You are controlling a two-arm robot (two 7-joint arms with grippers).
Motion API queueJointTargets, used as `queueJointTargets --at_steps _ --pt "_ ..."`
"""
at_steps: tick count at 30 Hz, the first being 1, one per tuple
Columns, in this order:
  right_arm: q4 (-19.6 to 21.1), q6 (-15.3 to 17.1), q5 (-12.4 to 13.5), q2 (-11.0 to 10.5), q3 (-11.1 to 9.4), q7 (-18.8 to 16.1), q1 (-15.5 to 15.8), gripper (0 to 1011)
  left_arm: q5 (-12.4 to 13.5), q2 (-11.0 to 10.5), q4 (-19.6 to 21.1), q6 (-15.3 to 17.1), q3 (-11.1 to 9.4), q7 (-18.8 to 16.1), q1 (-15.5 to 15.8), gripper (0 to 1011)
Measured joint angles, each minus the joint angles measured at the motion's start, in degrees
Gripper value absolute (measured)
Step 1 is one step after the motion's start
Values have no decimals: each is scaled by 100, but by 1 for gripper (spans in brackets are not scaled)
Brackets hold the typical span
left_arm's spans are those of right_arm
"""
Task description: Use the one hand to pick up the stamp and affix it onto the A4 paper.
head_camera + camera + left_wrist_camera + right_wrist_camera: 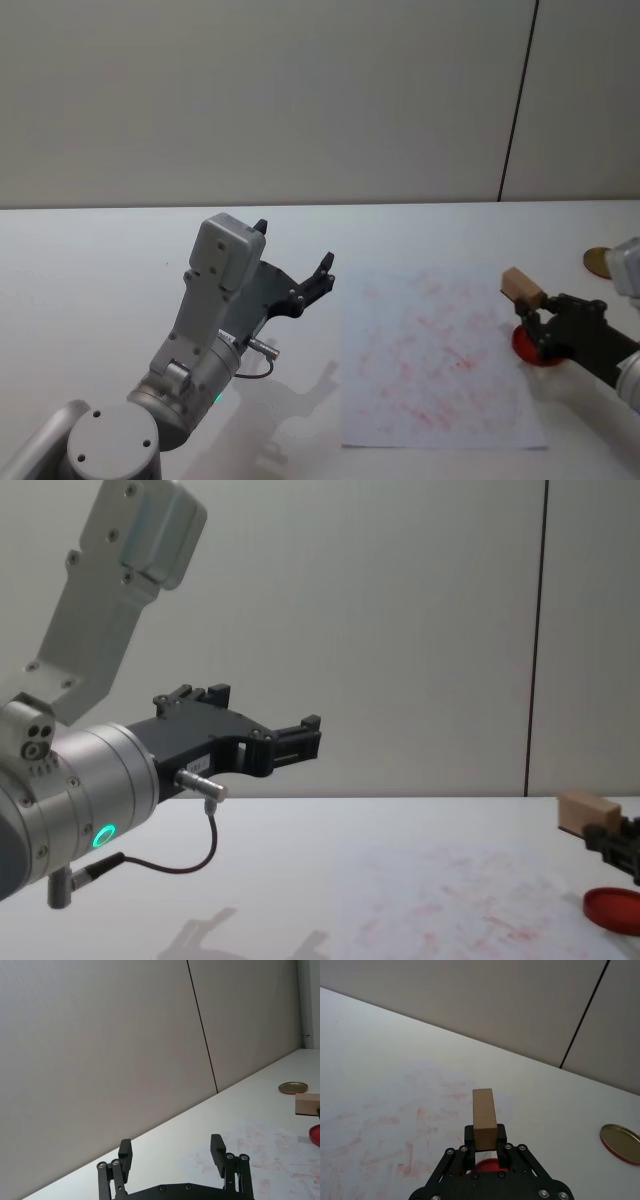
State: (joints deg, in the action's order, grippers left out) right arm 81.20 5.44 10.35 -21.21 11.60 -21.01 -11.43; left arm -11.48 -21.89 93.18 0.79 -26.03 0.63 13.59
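right hand [485,1136] around stamp [484,1110], ink pad [487,1165] half-hidden

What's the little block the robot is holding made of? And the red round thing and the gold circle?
The stamp, shut in the right gripper, looks like wood: pale tan, matte, square-edged. The red disc below it looks like smooth plastic, but that's a guess. The gold lid looks like metal: shiny, with a thin raised rim. The left gripper hangs open, idle.
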Motion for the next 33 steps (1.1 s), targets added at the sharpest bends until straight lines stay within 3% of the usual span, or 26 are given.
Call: queueJointTargets --at_steps 20,33 --pt "-533 155 -146 -48 -38 -34 -112 216 0 0 0 0 0 0 0 993" --pt "-578 206 -166 -43 6 -113 -69 217 0 0 0 0 0 0 0 993"
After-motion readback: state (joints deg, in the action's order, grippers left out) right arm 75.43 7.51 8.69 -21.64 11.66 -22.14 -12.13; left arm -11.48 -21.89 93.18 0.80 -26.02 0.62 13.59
